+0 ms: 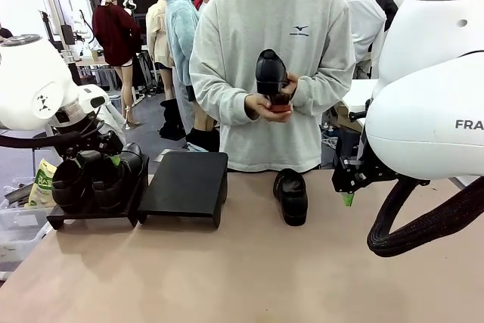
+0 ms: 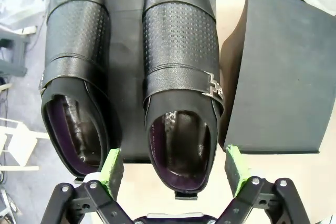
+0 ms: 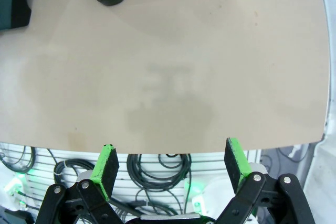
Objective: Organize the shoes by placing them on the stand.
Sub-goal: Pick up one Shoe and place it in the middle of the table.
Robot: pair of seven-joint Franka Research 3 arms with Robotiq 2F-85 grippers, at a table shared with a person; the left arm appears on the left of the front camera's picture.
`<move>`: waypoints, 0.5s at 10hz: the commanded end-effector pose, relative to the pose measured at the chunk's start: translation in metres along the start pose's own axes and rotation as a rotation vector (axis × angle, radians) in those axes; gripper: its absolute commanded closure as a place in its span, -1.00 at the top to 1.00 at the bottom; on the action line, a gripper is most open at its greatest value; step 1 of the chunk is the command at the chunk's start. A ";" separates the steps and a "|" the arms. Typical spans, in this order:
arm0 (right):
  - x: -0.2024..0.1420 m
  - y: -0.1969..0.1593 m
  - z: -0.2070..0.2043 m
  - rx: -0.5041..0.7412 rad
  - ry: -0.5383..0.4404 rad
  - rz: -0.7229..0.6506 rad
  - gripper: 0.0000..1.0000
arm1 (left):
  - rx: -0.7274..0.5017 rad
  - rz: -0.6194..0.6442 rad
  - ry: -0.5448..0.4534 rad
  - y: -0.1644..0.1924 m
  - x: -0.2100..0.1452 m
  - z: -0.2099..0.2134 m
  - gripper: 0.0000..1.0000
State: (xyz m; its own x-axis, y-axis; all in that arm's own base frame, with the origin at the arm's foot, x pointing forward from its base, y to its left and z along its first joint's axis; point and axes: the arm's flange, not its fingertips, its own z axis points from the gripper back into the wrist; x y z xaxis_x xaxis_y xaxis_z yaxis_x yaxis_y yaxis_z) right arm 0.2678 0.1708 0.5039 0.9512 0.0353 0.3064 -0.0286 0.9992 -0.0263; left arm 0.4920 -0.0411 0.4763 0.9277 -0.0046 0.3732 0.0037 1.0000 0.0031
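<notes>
At the lower left of the front view, the left part of the stand (image 1: 83,219) carries two shoes (image 1: 94,179) side by side, toes pointing away from the robot. The left pincer (image 2: 174,165) hangs over their heels, spread wide. In the left wrist view its green pads sit either side of the right-hand shoe's heel, just beside it and not pinching it.

Right of that, near the centre, the empty part of the stand (image 1: 185,183) has its whole flat top free. Just right of it a loose shoe (image 1: 291,196) lies on the desk (image 1: 227,277), long axis running up and down the frame, with bare desk all round.

Above it, at upper centre, the person's hands (image 1: 265,105) hold a fourth shoe (image 1: 271,73) upright.

At centre right the right pincer (image 3: 171,162) is spread and holds nothing, and it hangs by the desk's near edge. It looks the nearer arm to the loose shoe, which lies toward the top left corner of its own view. Carrying the shoe left to the empty part seems unobstructed.
</notes>
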 end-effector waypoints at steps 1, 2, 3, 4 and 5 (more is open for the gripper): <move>0.000 0.001 -0.004 0.029 0.003 0.005 1.00 | -0.001 -0.005 -0.008 0.000 0.001 -0.001 1.00; 0.000 0.001 -0.004 0.029 0.003 0.005 1.00 | -0.001 -0.005 -0.008 0.000 0.001 -0.001 1.00; 0.000 0.001 -0.004 0.029 0.003 0.005 1.00 | -0.001 -0.005 -0.008 0.000 0.001 -0.001 1.00; 0.000 0.001 -0.004 0.029 0.003 0.005 1.00 | -0.001 -0.005 -0.008 0.000 0.001 -0.001 1.00; 0.000 0.001 -0.004 0.029 0.003 0.005 1.00 | -0.001 -0.005 -0.008 0.000 0.001 -0.001 1.00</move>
State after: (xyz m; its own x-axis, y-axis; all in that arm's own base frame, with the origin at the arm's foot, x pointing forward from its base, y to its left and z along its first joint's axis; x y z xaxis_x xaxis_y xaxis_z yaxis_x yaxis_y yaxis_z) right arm 0.2678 0.1708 0.5039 0.9512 0.0353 0.3065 -0.0286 0.9992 -0.0263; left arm 0.4920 -0.0411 0.4763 0.9277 -0.0046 0.3732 0.0038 1.0000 0.0031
